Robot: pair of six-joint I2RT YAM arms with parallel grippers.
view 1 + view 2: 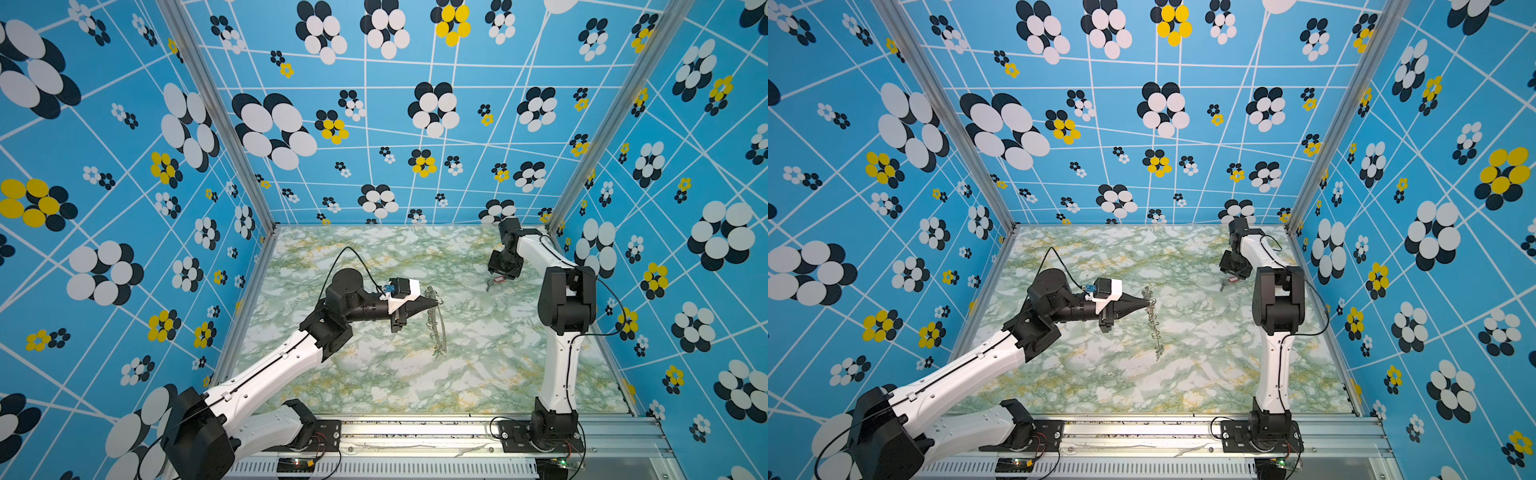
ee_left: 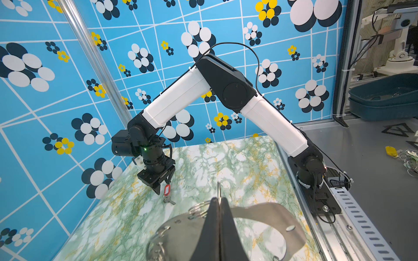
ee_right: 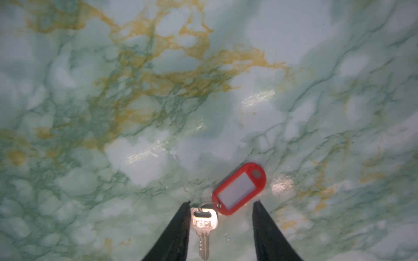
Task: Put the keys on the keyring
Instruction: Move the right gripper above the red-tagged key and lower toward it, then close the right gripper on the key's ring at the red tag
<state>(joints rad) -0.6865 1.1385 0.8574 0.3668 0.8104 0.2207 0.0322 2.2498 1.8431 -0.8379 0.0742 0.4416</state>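
The keyring [image 1: 441, 332] [image 1: 1155, 332], a flat grey crescent plate [image 2: 267, 217] edged with silver rings, hangs on edge above the marble table. My left gripper [image 1: 435, 302] [image 1: 1148, 306] [image 2: 219, 200] is shut on one of its rings. One of the keys lies flat near the back right: a red tag [image 3: 239, 188] [image 2: 167, 189] [image 1: 498, 280] wired to a small silver key [image 3: 204, 222] [image 2: 169, 200]. My right gripper [image 3: 221, 204] [image 1: 501, 275] [image 1: 1236, 275] is down at the table, open. The silver key lies between its fingers, close beside one, and the red tag just past the tips.
Patterned blue walls close in the table [image 1: 395, 374] at the back and both sides. An aluminium rail [image 1: 415, 432] with both arm bases runs along the front. Beyond the rail, the left wrist view shows teal bins [image 2: 384, 99] and a yellow tag with loose rings [image 2: 392, 151].
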